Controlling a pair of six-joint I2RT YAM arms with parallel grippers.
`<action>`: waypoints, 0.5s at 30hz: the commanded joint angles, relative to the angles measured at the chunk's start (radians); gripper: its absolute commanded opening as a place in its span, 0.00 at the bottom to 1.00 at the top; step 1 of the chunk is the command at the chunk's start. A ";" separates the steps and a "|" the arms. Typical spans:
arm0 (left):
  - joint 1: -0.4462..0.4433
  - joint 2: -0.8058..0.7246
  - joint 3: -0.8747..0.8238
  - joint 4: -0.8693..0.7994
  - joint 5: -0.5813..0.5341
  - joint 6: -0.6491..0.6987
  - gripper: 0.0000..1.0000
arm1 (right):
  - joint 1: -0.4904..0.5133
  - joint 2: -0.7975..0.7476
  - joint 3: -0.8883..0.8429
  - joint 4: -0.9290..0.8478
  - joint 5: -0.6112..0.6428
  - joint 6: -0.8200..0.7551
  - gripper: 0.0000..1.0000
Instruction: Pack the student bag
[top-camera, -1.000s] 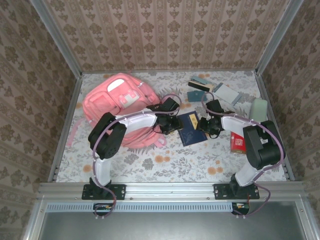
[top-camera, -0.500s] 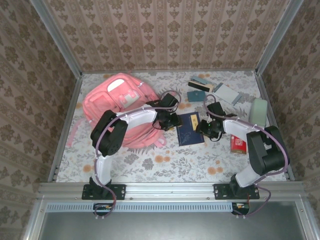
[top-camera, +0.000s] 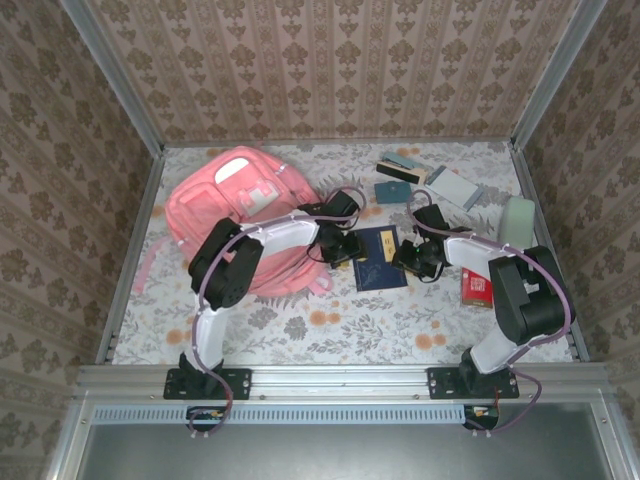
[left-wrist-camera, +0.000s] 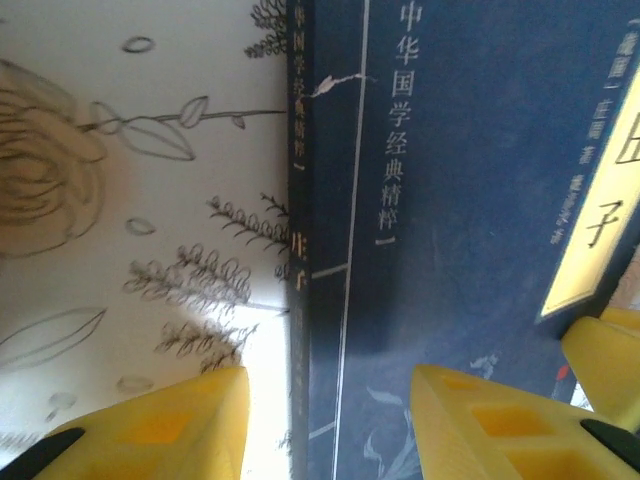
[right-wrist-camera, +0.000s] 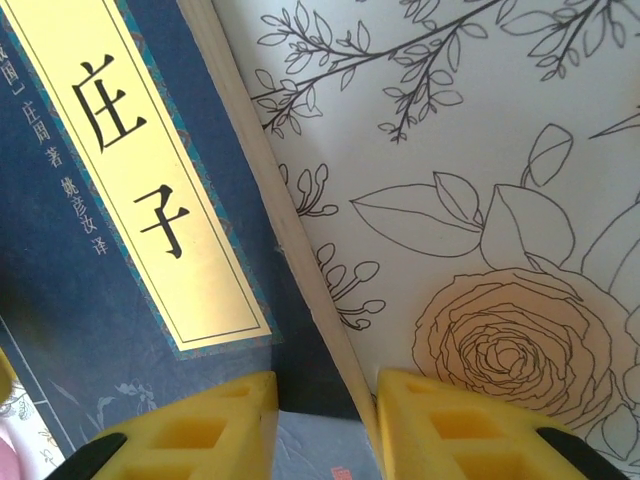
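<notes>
Arms just crept onto the blue book (top-camera: 380, 257): left fingers (left-wrist-camera: 170, 425), right fingers (right-wrist-camera: 210, 425) apart astride its edges, so a grab for the book looks imminent.

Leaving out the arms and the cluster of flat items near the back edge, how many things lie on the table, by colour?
Large pink fabric student bag: 1
Dark blue book with a yellow title panel: 1
Small red box: 1
Pale green rounded block: 1
Total: 4
</notes>
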 joint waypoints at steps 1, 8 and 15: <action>-0.002 0.045 0.044 0.008 0.067 0.000 0.47 | 0.019 0.036 -0.025 0.044 -0.061 0.041 0.33; 0.002 0.029 0.008 0.236 0.171 -0.041 0.45 | 0.023 0.052 -0.023 0.060 -0.078 0.060 0.34; 0.004 -0.020 -0.054 0.455 0.230 -0.080 0.42 | 0.023 0.065 -0.015 0.069 -0.091 0.071 0.33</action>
